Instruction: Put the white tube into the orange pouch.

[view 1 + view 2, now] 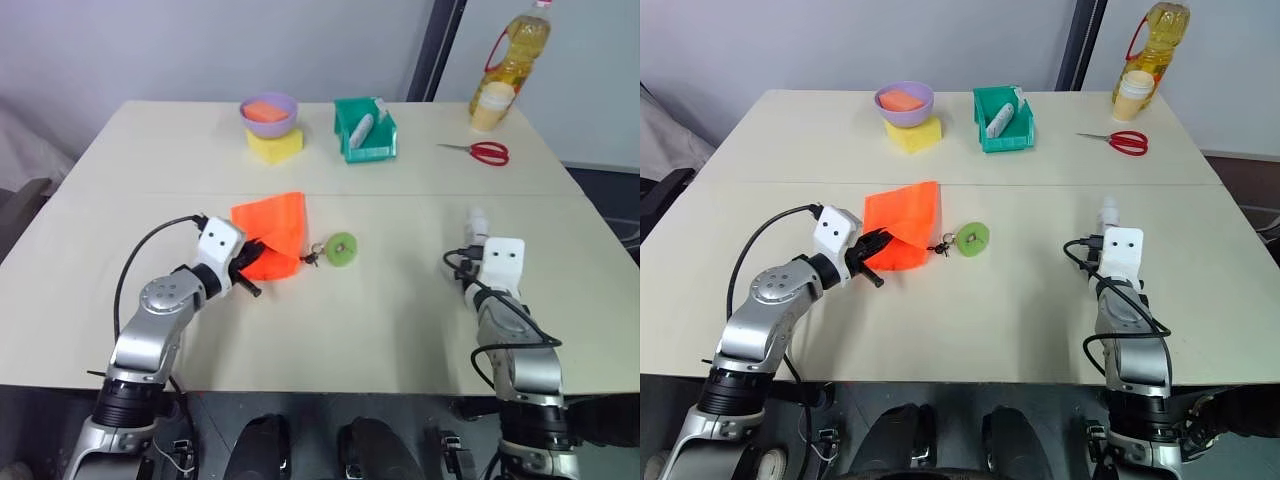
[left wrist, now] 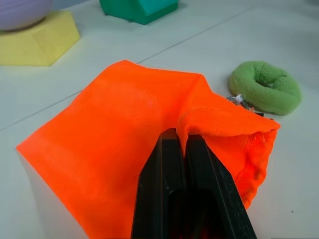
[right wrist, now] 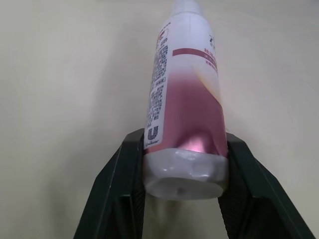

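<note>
The orange pouch [image 1: 272, 232] is partly lifted off the table left of centre, and its dark cord runs to a round green tag [image 1: 341, 249]. My left gripper [image 2: 180, 138] is shut on the pouch's [image 2: 114, 129] near edge, pinching a fold of fabric by the opening. On the right side of the table, the white tube [image 3: 187, 84] with its maroon band is held in the air, pointing away from me. My right gripper [image 3: 183, 143] is shut on the tube's near end, one finger against each side. From the head view, the tube's far end [image 1: 478, 222] pokes out past the right wrist.
At the back stand a purple bowl [image 1: 268, 108] on a yellow block [image 1: 275, 146] and a green bin [image 1: 364, 130] holding a grey-white tube. Red scissors [image 1: 480, 151], an oil bottle [image 1: 515, 45] and a cup [image 1: 492, 106] are at the back right.
</note>
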Available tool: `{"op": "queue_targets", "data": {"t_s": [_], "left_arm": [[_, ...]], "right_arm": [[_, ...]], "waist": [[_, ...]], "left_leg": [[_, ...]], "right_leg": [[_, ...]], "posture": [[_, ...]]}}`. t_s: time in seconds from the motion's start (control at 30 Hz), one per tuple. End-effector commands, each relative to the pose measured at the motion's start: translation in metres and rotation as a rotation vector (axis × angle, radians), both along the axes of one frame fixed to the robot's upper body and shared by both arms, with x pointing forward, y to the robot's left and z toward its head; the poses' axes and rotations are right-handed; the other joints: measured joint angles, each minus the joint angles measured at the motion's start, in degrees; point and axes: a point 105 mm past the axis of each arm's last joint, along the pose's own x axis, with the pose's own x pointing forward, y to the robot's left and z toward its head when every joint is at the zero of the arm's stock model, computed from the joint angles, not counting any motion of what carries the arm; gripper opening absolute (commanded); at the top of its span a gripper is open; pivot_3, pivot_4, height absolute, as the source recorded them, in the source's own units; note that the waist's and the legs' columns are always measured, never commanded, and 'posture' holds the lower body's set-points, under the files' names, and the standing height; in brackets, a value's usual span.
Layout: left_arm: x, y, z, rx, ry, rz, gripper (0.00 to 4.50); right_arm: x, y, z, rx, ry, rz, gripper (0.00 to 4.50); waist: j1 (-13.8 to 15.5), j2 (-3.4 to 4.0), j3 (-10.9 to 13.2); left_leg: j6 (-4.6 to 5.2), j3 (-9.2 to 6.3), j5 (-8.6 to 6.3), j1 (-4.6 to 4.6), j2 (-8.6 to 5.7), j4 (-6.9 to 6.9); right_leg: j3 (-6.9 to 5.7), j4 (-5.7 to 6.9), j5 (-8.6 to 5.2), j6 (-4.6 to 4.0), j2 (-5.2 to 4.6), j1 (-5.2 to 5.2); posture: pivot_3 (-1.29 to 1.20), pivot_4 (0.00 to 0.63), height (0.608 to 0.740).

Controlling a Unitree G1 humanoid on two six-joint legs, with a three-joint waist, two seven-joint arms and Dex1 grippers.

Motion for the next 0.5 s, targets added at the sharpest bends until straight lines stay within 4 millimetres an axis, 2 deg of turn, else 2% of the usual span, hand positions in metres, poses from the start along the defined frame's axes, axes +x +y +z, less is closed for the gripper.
{"op": "queue_targets", "data": {"t_s": [0.03, 0.23, 0.33, 0.5], "left_arm": [[0.001, 0.005, 0.017, -0.045, -0.044, -0.006, 0.00], [0.002, 0.017, 0.017, -0.109, 0.012, -0.020, 0.00], [0.001, 0.016, 0.017, -0.175, 0.066, -0.055, 0.00], [-0.004, 0.011, 0.015, -0.224, 0.154, -0.131, 0.00]], "right_arm": [[-0.010, 0.053, 0.037, -0.047, -0.140, 0.410, 1.72], [-0.062, 0.118, 0.045, 0.036, -0.048, 0.982, 1.72], [-0.076, 0.138, 0.041, 0.028, 0.013, 1.118, 1.72], [-0.077, 0.163, 0.029, -0.005, 0.089, 1.211, 1.72]], "waist": [[0.0, 0.00, 0.0], [0.1, -0.04, 0.0], [0.1, -0.05, 0.0], [0.1, -0.06, 0.0]], "left_leg": [[0.00, 0.00, 0.00, 0.00, 0.00, -0.03], [0.00, -0.02, 0.00, 0.00, 0.01, -0.10], [0.01, -0.04, 0.00, 0.02, 0.01, -0.08], [0.01, -0.05, 0.00, 0.03, 0.01, -0.03]], "right_leg": [[0.01, -0.01, 0.00, 0.00, 0.01, -0.01], [0.01, -0.11, -0.01, 0.01, 0.03, 0.02], [0.00, -0.10, 0.00, 0.01, 0.02, 0.04], [-0.01, -0.10, 0.00, 0.00, 0.00, 0.07]], "posture": [[0.00, 0.150, 0.737], [0.00, 0.150, 0.737], [0.00, 0.150, 0.737], [0.00, 0.150, 0.737]]}}
